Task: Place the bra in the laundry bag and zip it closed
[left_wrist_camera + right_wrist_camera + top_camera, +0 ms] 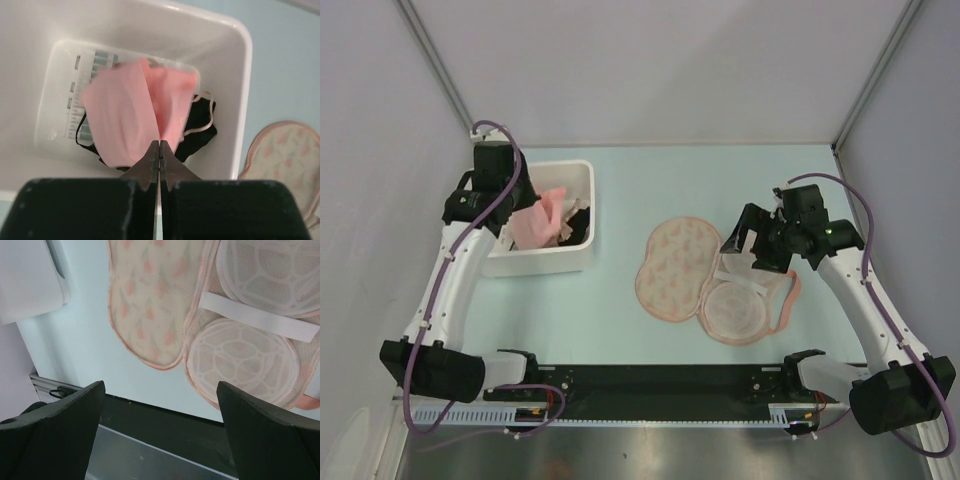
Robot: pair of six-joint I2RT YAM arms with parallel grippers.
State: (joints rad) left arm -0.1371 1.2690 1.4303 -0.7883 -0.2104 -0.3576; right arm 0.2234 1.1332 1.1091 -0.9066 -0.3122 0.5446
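Note:
In the left wrist view my left gripper [159, 143] is shut on the bra [135, 110], a soft pink two-lobed piece with a thin pale strap, held up over the white bin [244, 75]. From above, the bra [550, 215] hangs at the bin's left side beside the left gripper [525, 205]. The laundry bag [672, 265] lies open flat at mid-table, its printed half to the left and its white-lined half [240, 355] to the right. My right gripper [752, 245] hovers open above the lined half, its jaws [160, 390] wide apart and empty.
A black garment [200, 130] lies in the bin [545, 262] under the bra. A white elastic band [260, 317] crosses the bag's lining. The black strip of the table's near edge [165, 425] runs below the bag. Grey walls enclose the table.

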